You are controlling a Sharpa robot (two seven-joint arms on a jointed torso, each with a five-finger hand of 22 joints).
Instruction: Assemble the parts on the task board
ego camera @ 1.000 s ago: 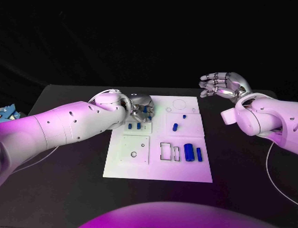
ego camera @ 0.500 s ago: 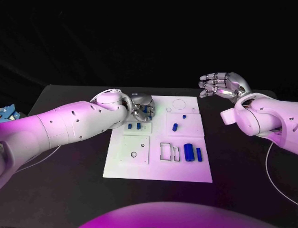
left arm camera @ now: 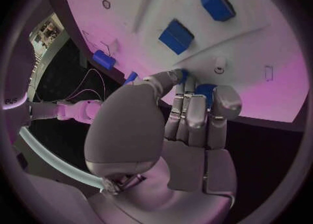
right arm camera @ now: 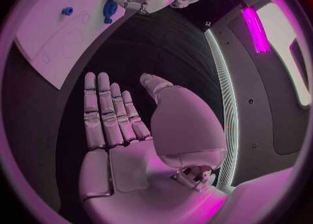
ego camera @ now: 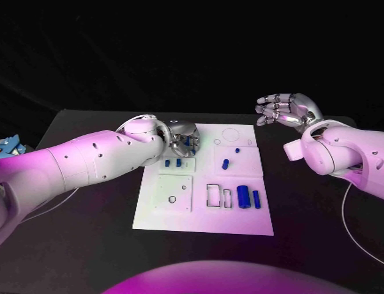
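Next to the picture from a second ago almost nothing differs: both arms and every part on the board lie as they did, and only the fingers of the left hand [ego camera: 179, 133] look very slightly shifted.

The left arm reaches in across the black bench [ego camera: 86, 202] with its silver hand turned down over the far left corner of the white rectangular task board [ego camera: 205, 217]. The left wrist view shows the fingers [left arm camera: 195, 110] curled together, tips pressing on a small blue part [left arm camera: 204, 89] at the board's surface; whether the hand grips that part or merely touches it, I cannot tell. Just past the fingertips in that view sit two blue square blocks [left arm camera: 176, 36], set in a raised white panel.

Toward the robot from the left hand, two short blue pieces [ego camera: 171, 163] stand side by side. Further right, between the two hands, a small blue peg [ego camera: 226, 163] lies with its long axis running away from the robot, and nearer the robot two larger blue cylinders [ego camera: 248, 197] lie parallel, pointing the same way.

The right hand [ego camera: 285, 110] hangs above the bench beyond the board's far right corner, well apart from the parts, palm bare, fingers spread and lightly bent, holding nothing.
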